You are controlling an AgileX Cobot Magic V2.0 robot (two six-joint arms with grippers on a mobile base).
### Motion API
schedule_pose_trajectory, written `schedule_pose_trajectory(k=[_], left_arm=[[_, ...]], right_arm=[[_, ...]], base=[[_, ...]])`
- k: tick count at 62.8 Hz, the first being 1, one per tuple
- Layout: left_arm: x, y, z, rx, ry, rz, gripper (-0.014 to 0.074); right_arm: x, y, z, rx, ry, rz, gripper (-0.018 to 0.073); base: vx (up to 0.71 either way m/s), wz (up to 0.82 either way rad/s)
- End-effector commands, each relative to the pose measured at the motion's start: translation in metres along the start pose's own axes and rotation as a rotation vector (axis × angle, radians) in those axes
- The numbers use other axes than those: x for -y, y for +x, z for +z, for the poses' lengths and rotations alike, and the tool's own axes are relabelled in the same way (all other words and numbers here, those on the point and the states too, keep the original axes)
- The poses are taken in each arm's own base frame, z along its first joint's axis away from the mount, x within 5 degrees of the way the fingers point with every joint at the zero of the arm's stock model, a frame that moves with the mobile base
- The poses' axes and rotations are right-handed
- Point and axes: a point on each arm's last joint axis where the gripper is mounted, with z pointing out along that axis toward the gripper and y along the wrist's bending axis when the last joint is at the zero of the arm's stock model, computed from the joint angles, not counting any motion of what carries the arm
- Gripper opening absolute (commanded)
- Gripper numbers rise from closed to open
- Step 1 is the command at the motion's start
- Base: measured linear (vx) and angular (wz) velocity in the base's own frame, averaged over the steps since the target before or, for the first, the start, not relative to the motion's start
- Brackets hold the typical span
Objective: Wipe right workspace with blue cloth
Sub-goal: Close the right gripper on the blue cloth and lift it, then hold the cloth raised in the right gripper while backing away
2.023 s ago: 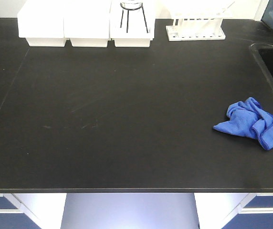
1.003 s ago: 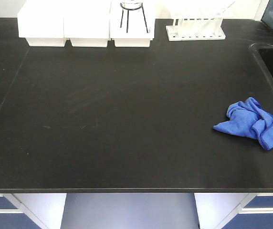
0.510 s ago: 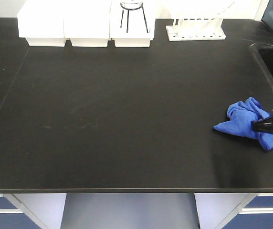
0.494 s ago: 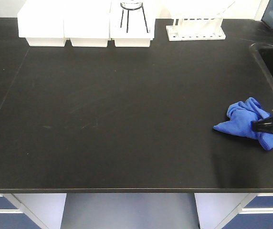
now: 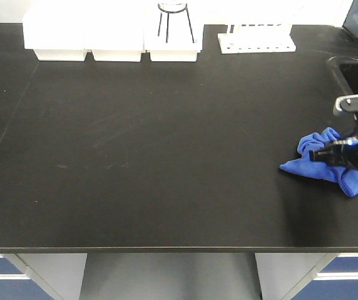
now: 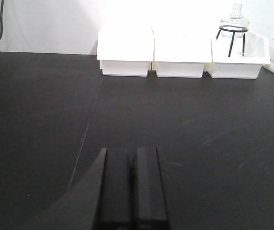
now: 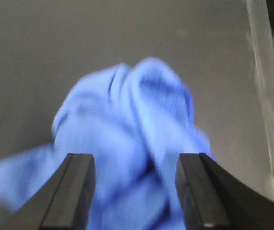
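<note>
A crumpled royal-blue microfibre cloth (image 5: 303,165) lies on the matte black desk (image 5: 166,144), near the right edge and closer to the front edge than the back. The right arm's fingers (image 7: 134,162) are spread wide, straddling the cloth's raised folds. The blurred wrist view does not show whether they touch it. The left arm's fingers (image 6: 132,158) are clenched together on nothing, well above the desk and facing the white plastic bins (image 5: 113,37) along the back edge.
</note>
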Motion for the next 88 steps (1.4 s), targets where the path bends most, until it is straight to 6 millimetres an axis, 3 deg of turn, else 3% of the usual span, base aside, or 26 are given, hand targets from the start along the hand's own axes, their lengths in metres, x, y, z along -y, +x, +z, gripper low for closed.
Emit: schedule_pose_trajectory(k=[1, 10, 27, 32, 38, 50, 65, 81, 88], left_arm=[[0.001, 0.002, 0.001, 0.065, 0.010, -0.008, -0.0006], [0.001, 0.002, 0.001, 0.065, 0.010, -0.008, -0.0006], [0.001, 0.002, 0.001, 0.065, 0.010, -0.008, -0.0006], [0.001, 0.002, 0.001, 0.065, 0.010, -0.008, -0.0006], [0.001, 0.002, 0.001, 0.065, 0.010, -0.008, -0.0006], [0.001, 0.002, 0.001, 0.065, 0.010, -0.008, -0.0006], [0.001, 0.002, 0.001, 0.065, 0.010, -0.008, -0.0006], [0.001, 0.002, 0.001, 0.065, 0.010, -0.008, -0.0006], [0.001, 0.002, 0.001, 0.065, 0.010, -0.008, -0.0006]], right_arm=[[0.004, -0.030, -0.001, 0.103, 0.004, -0.006, 0.0449], [0.006, -0.037, 0.021, 0.045, 0.013, -0.006, 0.0449], [0.004, -0.021, 0.050, -0.089, 0.016, -0.008, 0.0436], [0.003, -0.021, 0.050, -0.086, 0.013, -0.014, 0.0388], [0.004, -0.025, 0.044, -0.072, 0.018, -0.020, 0.0259], [0.008, -0.045, 0.013, 0.045, 0.032, -0.019, -0.0015], [0.000, -0.059, -0.057, 0.240, 0.027, -0.031, -0.0008], [-0.027, -0.020, -0.115, 0.375, -0.060, -0.060, -0.0008], [-0.034, 0.001, -0.129, 0.437, -0.098, -0.087, -0.0008]], base=[[0.00, 0.00], [0.00, 0.00], [0.00, 0.00], [0.00, 0.00], [0.00, 0.00], [0.00, 0.00], [0.00, 0.00], [0.00, 0.00], [0.00, 0.00]])
